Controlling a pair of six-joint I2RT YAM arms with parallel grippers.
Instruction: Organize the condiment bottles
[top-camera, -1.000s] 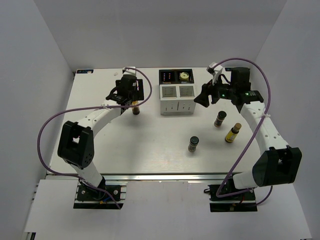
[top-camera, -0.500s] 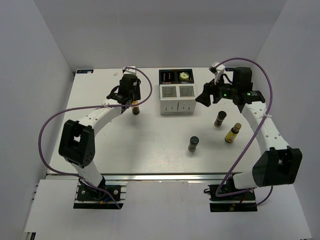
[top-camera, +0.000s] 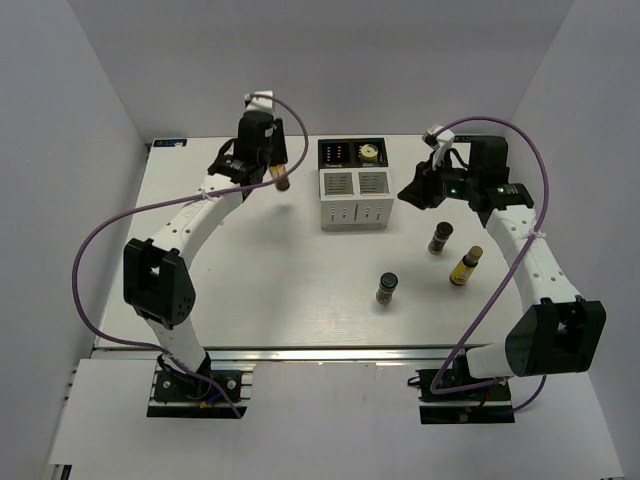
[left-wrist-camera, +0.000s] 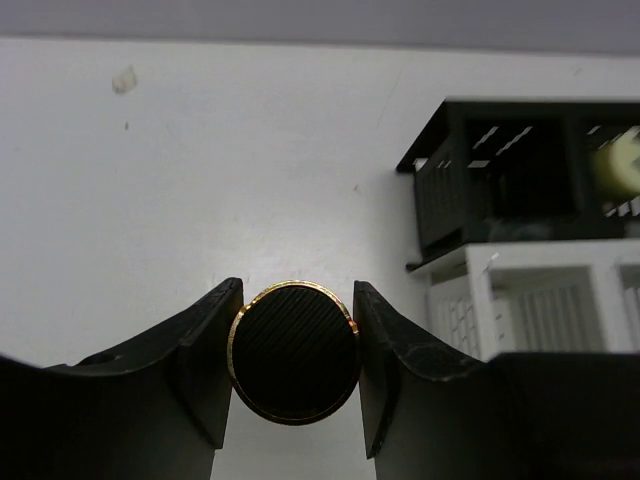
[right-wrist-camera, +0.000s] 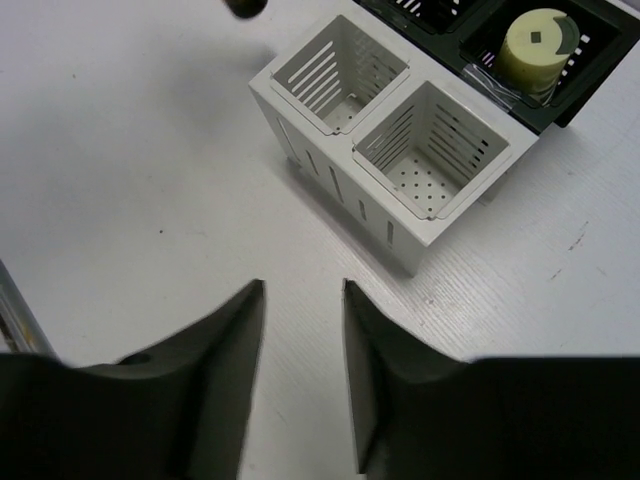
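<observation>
Mid-carry, by the look of things: holding one bottle (top-camera: 282, 183) in the left gripper (top-camera: 274, 174), raised off the desk (top-camera: 200, 260), to the left of the white rack (top-camera: 353, 198) and not yet above any cell. Clamped from both sides on the dark, gold-rimmed cap, as seen between the fingers (left-wrist-camera: 205, 350) in the left wrist view.

Next, probably: carry to the right until over one of the two white cells, lower straight down inside, and only then let go. Needs care at the cell walls, though the opening looks clearly wider than the cap.

Behind the rack, a black tray (top-camera: 352, 153) with a yellow-lidded jar (top-camera: 369, 152). Further right, the right gripper (top-camera: 410, 192), hovering just beside the rack, fingers apart with nothing between. Waiting on the desk at the front right: a green-capped bottle (top-camera: 387, 288), a brown bottle (top-camera: 439, 238) and a yellow bottle (top-camera: 465, 266), so most of the sorting not done.

Only from the top view: the three waiting bottles and both arms together. Only from the left wrist view: the grip on the cap, but nothing of the bottle body under it. Only from the right wrist view: both white cells empty down to the perforated floor.
</observation>
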